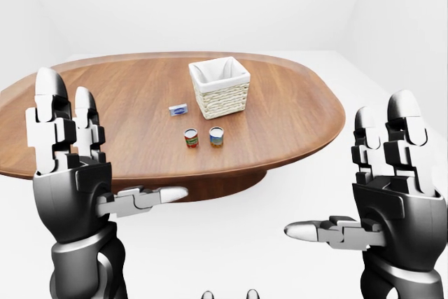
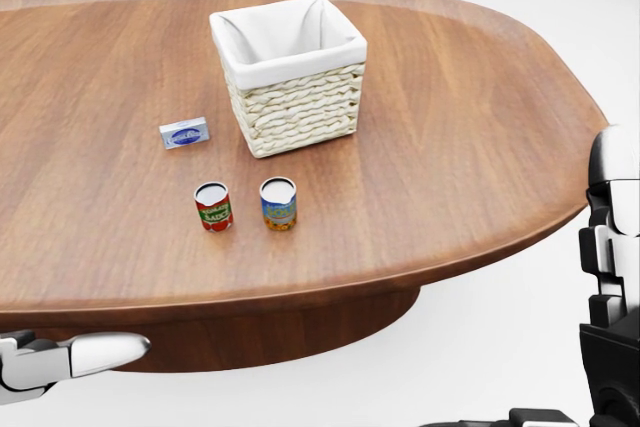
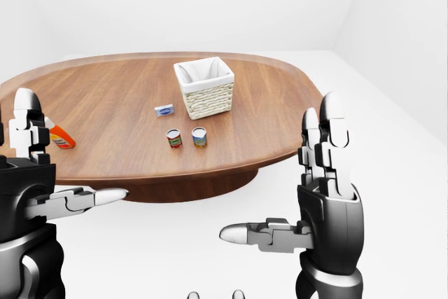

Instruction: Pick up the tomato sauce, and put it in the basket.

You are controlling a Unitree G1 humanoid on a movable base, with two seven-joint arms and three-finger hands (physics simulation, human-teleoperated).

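Standing upright on the wooden tabletop (image 2: 450, 127), the red-labelled tomato sauce can (image 2: 212, 207) lies at eleven o'clock from the right hand (image 1: 392, 194), nearer the left hand (image 1: 70, 180); both hands spread wide, empty.

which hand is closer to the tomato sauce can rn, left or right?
Left, judging by the eye views. The left hand is raised open, off the table edge, below-left of the tomato sauce can. The right hand is raised open off the table's right end, farther across.
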